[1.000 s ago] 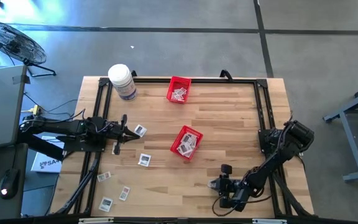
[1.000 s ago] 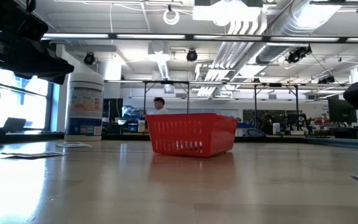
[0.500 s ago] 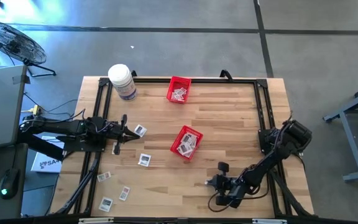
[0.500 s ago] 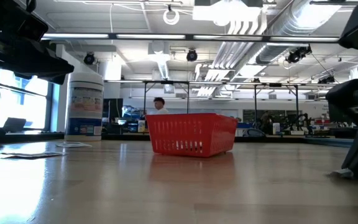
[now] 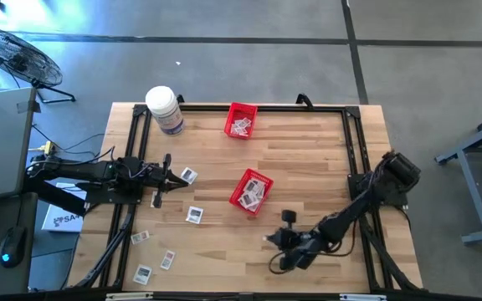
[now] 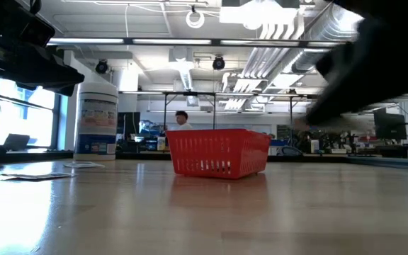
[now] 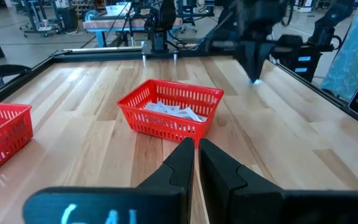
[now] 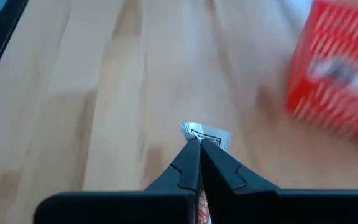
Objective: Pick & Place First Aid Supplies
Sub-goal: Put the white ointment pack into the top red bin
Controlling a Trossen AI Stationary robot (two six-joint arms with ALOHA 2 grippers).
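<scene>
My right gripper (image 5: 271, 242) hangs over the near middle of the table, shut on a small white packet (image 8: 206, 136), one of the first aid supplies. It is a little on the near right of the middle red basket (image 5: 251, 191), which holds several packets. A second red basket (image 5: 241, 119) with packets stands at the far edge. More packets lie flat on the left half of the table (image 5: 194, 215), (image 5: 167, 259). My left gripper (image 7: 196, 147) waits at the left edge, shut and holding nothing. My right gripper pinches the packet between its two fingertips at one edge (image 8: 199, 140), and the rest sticks out past the fingers. The fingers slant down from the table's right. In the left wrist view the packet (image 7: 253, 80) hangs below the fingers, clear of the table.
A big white jar (image 5: 164, 109) stands at the far left corner. A black frame (image 5: 354, 150) runs along the table's edges. Bare wood lies between the right gripper and the middle basket. A person (image 6: 181, 119) shows in the room behind.
My right gripper has risen from the table near the near edge and moved toward the table's left, toward the middle basket. The packet that lay on the table under it is now lifted clear.
</scene>
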